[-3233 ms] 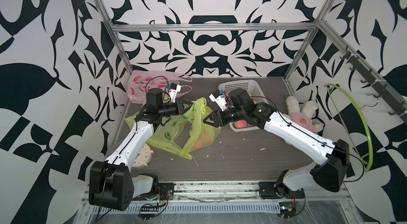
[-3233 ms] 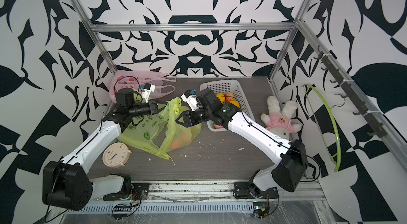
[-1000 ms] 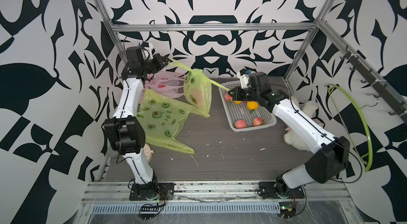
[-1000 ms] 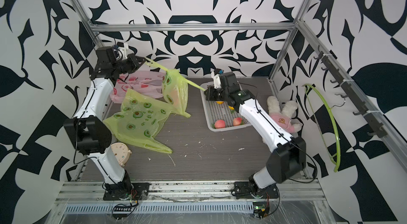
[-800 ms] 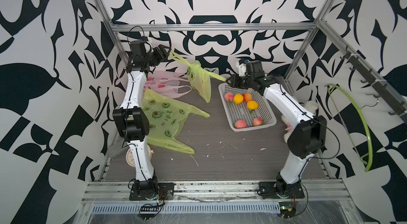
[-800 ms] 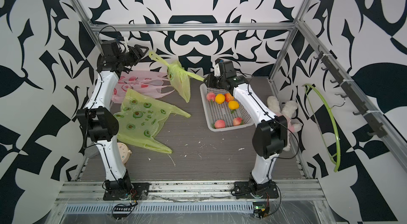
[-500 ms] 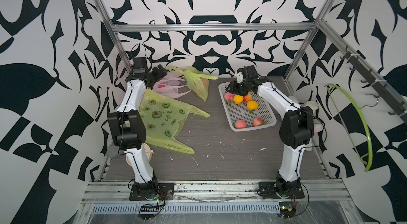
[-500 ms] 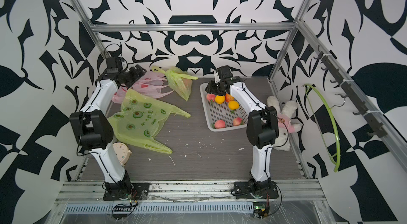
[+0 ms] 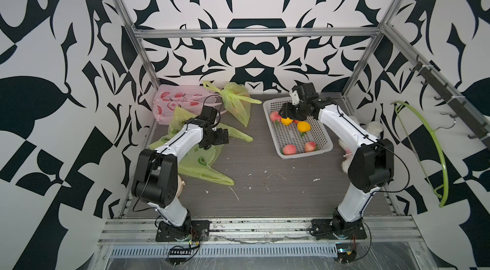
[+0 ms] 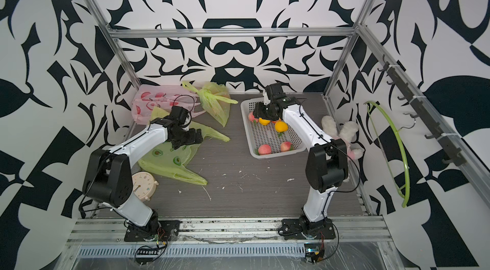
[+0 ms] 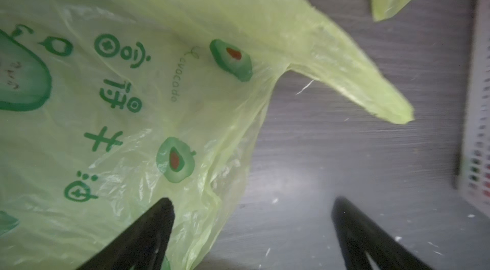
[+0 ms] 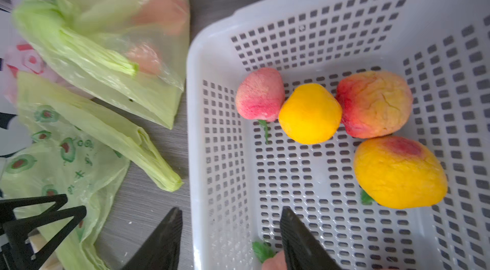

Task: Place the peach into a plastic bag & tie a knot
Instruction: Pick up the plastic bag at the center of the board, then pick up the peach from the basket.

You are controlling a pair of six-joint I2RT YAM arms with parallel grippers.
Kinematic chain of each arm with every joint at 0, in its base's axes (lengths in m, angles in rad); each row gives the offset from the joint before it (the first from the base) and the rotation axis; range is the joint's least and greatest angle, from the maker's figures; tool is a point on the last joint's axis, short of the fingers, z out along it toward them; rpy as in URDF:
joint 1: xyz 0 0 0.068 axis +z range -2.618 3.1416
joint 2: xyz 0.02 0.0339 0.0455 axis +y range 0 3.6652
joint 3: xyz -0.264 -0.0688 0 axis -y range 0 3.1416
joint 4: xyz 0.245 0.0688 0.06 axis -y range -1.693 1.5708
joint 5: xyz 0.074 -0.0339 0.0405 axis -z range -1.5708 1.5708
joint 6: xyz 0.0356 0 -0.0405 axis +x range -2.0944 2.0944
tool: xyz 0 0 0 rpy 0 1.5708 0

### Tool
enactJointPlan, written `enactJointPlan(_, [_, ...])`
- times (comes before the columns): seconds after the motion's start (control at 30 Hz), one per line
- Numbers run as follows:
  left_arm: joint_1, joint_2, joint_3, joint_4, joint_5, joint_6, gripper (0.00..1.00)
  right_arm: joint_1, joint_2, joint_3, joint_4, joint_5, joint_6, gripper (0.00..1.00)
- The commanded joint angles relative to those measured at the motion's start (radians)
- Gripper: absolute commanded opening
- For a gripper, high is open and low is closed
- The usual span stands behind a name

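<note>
A knotted green bag (image 9: 236, 102) (image 10: 215, 103) lies at the back of the table, and a peach (image 12: 162, 12) shows through its plastic. A second, flat green avocado-print bag (image 9: 197, 155) (image 11: 106, 96) lies under my left gripper (image 9: 221, 136) (image 11: 250, 202), which hovers open over the bag's edge with nothing between its fingers. My right gripper (image 9: 283, 114) (image 12: 230, 211) is open above the white basket (image 9: 305, 155) (image 12: 193, 122), one finger on each side of its wall. Inside the basket lie a pink peach (image 12: 261, 95), a red-yellow peach (image 12: 375, 104) and yellow fruits (image 12: 310, 113).
A pink printed bag (image 9: 172, 101) lies in the back left corner. A cream clock (image 10: 141, 182) sits beside the left arm's base. A plush rabbit (image 10: 342, 130) lies right of the basket, and a green hoop hanger (image 9: 442, 154) hangs on the right wall.
Both grippers opened and let go of the knotted bag, which dropped to the back of the table. The left arm came down over the flat bag and the right moved over the basket.
</note>
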Motion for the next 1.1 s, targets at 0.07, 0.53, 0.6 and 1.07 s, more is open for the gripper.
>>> enactJointPlan(0.07, [-0.015,0.082,0.031,-0.034,-0.114,0.054,0.98,-0.006,0.014,-0.028,-0.023,0.04,-0.024,0.62])
enactJointPlan(0.53, [-0.02,0.192,0.097,-0.091,-0.181,0.134,0.33,-0.007,0.086,0.002,-0.031,0.071,-0.037,0.62])
enactJointPlan(0.6, [-0.019,0.181,0.12,-0.118,-0.171,0.142,0.17,-0.006,0.106,0.017,-0.034,0.107,-0.039,0.63])
enactJointPlan(1.07, [-0.024,-0.082,0.225,-0.37,0.132,0.16,0.0,-0.009,0.315,0.219,-0.039,0.253,-0.047,0.76])
